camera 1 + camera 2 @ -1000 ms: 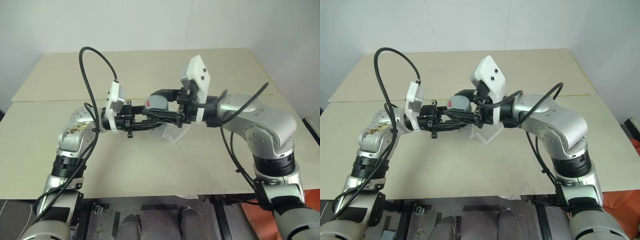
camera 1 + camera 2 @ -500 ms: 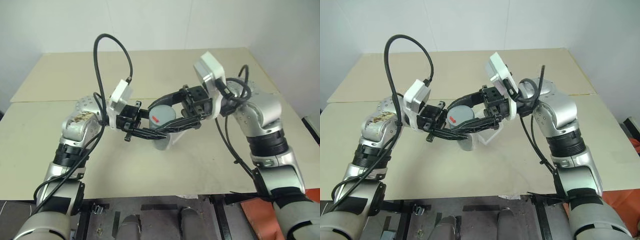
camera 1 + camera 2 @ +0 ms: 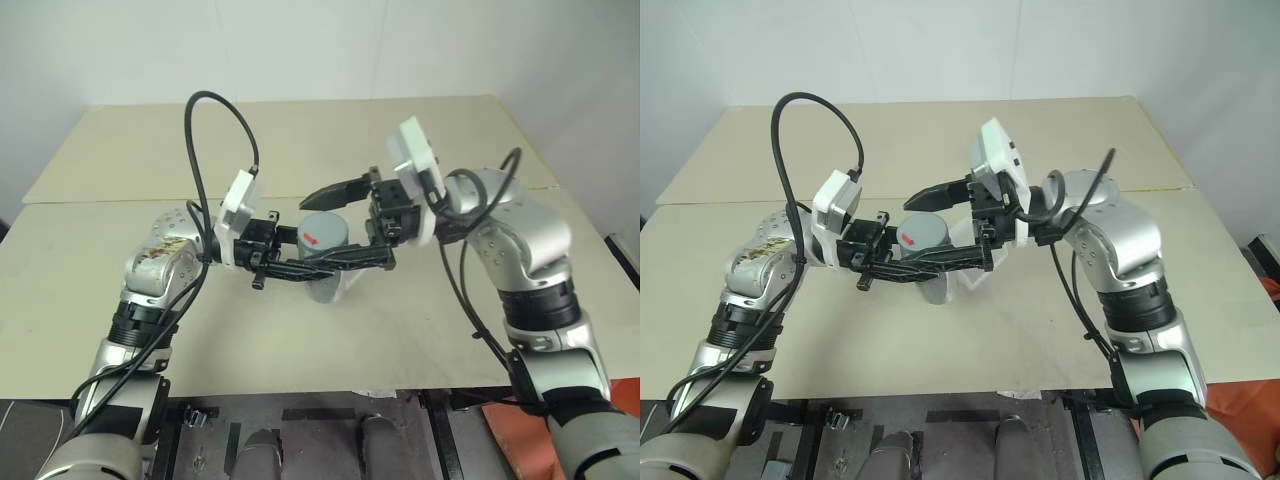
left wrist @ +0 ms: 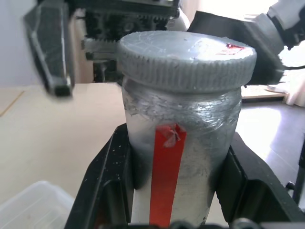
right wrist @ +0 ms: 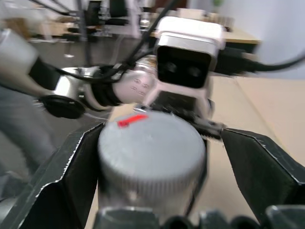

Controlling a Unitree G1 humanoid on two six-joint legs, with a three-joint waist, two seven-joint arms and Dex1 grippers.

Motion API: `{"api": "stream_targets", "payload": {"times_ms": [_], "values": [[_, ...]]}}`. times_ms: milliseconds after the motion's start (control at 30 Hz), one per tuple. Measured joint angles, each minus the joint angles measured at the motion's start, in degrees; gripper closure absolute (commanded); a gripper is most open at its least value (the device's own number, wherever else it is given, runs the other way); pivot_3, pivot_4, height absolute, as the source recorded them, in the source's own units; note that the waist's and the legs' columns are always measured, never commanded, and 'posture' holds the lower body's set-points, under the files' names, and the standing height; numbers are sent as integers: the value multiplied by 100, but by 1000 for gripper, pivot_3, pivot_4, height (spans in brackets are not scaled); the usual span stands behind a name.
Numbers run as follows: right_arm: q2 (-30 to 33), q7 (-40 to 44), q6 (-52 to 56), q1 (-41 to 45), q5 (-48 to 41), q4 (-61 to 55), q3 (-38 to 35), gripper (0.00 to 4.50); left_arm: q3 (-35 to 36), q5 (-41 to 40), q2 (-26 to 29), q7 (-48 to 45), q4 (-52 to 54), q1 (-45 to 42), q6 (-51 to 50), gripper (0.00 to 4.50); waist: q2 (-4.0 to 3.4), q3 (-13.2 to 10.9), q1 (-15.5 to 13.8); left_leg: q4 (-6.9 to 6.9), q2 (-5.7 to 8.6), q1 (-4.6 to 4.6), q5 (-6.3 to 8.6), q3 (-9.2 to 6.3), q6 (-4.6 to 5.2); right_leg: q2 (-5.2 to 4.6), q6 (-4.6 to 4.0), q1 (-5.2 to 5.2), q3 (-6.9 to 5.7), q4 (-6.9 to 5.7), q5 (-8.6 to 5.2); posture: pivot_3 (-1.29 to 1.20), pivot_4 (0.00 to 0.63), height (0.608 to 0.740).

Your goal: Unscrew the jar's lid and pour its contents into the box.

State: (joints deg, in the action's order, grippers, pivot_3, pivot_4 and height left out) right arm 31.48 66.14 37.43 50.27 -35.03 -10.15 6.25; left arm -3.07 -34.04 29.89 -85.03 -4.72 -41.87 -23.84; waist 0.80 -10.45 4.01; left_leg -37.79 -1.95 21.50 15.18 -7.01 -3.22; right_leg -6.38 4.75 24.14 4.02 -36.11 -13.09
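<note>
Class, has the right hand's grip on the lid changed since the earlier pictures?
Yes. The right hand has opened: its fingers now stand apart from the lid, which stays on the jar.

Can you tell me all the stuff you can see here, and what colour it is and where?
Small silvery cylindrical jar with a red strip: one, silver and red, held up above the table between the two arms.
Round flat grey screw lid with a red mark: one, grey, sitting on top of the jar.
Shallow clear plastic box: one, see-through, on the table just behind and below the jar.
Beige table: one, beige, under everything.
Left claw: one, black, shut on the jar's body.
Right claw: one, black, open, its two fingers spread on either side of the lid.
</note>
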Motion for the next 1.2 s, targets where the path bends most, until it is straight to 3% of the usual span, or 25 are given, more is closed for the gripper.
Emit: {"api": "stream_targets", "payload": {"times_ms": [267, 500, 833, 1200], "values": [[491, -987, 674, -630, -132, -853, -648, 37, 231, 56, -95, 963, 0, 181, -7, 2616, 0, 0, 9, 0, 0, -1, 1, 1, 2, 0, 0, 1, 1, 2, 0, 0, 150, 740], [189, -2274, 1181, -996, -402, -1782, -932, 37, 217, 124, -79, 1305, 163, 286, -14, 2616, 0, 0, 1, 1, 0, -1, 1, 1, 2, 0, -1, 0, 1, 2, 0, 0, 150, 740], [-255, -2934, 1534, -563, -547, -2058, -348, 37, 107, 248, -57, 1232, 156, 290, -4, 2616, 0, 0, 1, 2, 0, -1, 1, 0, 2, 0, -2, 0, 1, 3, -1, 0, 150, 740], [-747, -3398, 1534, -110, -53, -1272, 114, 37, 92, 247, -61, 1202, 153, 222, 4, 2616, -1, -1, 1, 2, 0, 1, 1, 0, 2, 0, -2, 2, 0, 2, -1, 0, 150, 740]]}}
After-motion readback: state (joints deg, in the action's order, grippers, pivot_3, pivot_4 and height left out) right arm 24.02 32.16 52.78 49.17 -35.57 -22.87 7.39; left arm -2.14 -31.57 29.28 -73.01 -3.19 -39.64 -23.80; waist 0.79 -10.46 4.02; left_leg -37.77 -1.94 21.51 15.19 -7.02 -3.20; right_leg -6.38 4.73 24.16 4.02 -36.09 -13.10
